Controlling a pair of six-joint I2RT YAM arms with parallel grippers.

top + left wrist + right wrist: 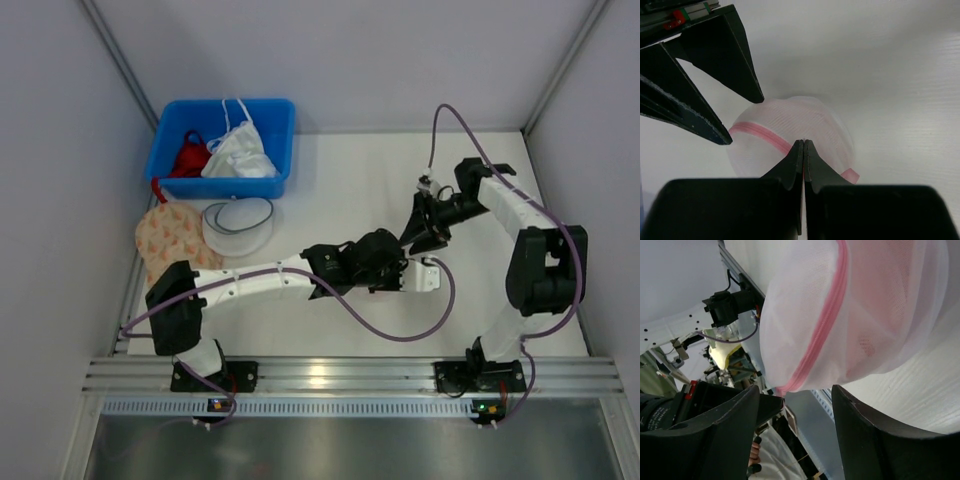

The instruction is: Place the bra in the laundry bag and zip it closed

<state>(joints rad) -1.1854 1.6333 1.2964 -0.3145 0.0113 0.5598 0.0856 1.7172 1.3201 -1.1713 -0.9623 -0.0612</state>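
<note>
The laundry bag [790,132] is a white mesh pouch with a pink zip, held up above the white table. In the right wrist view the laundry bag [805,315] fills the upper frame, and the salmon-pink bra [885,300] shows through its mesh, inside it. My left gripper [804,142] is shut, its tips pinching the bag at the end of the zip. My right gripper [796,392] stands open just off the bag, with nothing between its fingers [860,415]. From above, the left gripper [408,275] and the right gripper [420,238] meet mid-table.
A blue bin [220,103] at the back left holds a red garment [188,158] and a white garment [240,152]. In front of it lie a beige patterned pouch [170,240] and a dark-rimmed mesh disc [238,225]. A purple cable [400,335] loops near the front.
</note>
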